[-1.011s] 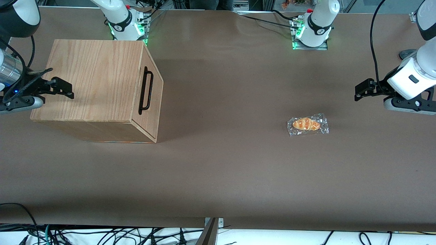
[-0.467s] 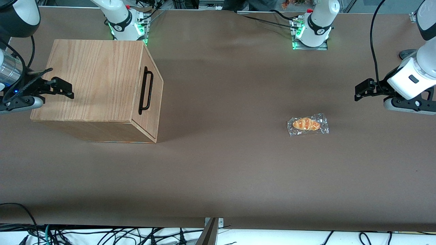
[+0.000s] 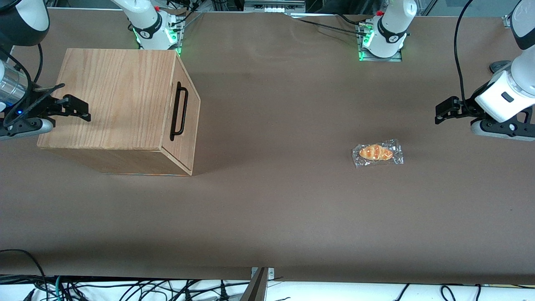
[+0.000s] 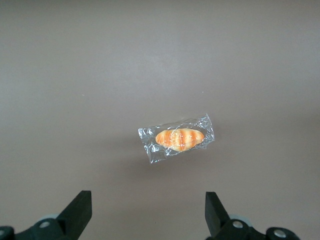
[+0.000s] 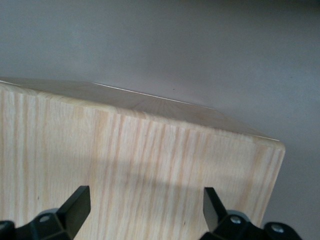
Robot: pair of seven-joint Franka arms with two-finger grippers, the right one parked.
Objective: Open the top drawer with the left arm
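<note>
A brown table [image 3: 271, 200] fills the frame. At its upper left stands the wooden cabinet [image 3: 113, 100], its top drawer [image 3: 186, 121] shut. At the right edge the left arm's gripper [image 3: 444, 112] hangs spread wide and empty, above a wrapped bread roll [image 4: 178, 138] and well apart from the drawer.

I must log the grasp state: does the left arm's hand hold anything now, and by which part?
Nothing is held. The hand is open, hovering above the table near the wrapped bread, far from the top drawer.
</note>
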